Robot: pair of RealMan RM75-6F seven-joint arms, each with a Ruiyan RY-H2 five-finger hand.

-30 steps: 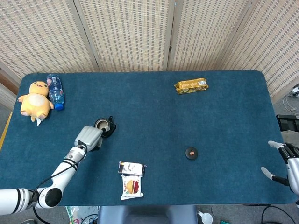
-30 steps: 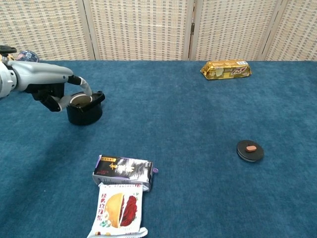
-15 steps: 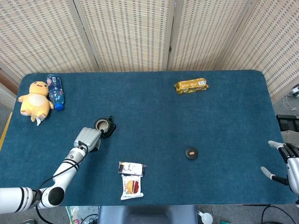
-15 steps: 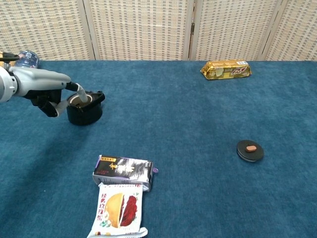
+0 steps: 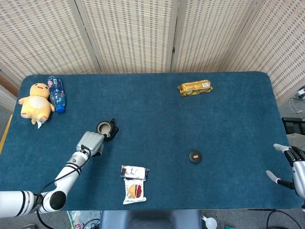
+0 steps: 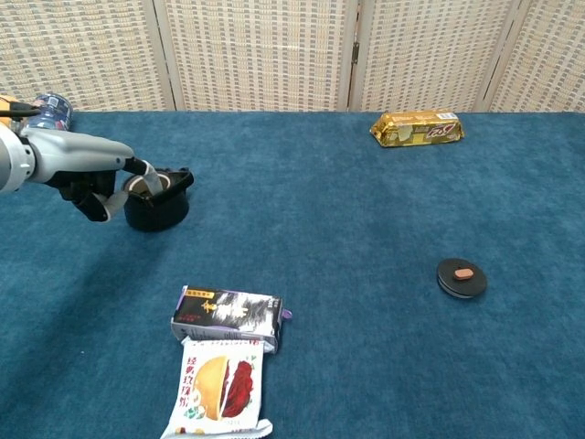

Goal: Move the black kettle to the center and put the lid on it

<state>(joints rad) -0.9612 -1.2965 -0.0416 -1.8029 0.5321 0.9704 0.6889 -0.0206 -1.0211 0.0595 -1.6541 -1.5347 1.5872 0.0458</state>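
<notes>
Left hand at kettle, finger hooked into open mouth | kettle toward table's left edge | lid well apart, right | likely rigid, light: grip rim or handle

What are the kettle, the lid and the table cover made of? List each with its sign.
Kettle: probably matte black plastic or coated metal; dull, no glare.
Lid: same dull black, with a small reddish knob.
Table cover: blue fabric, felt-like; fuzzy texture.
</notes>
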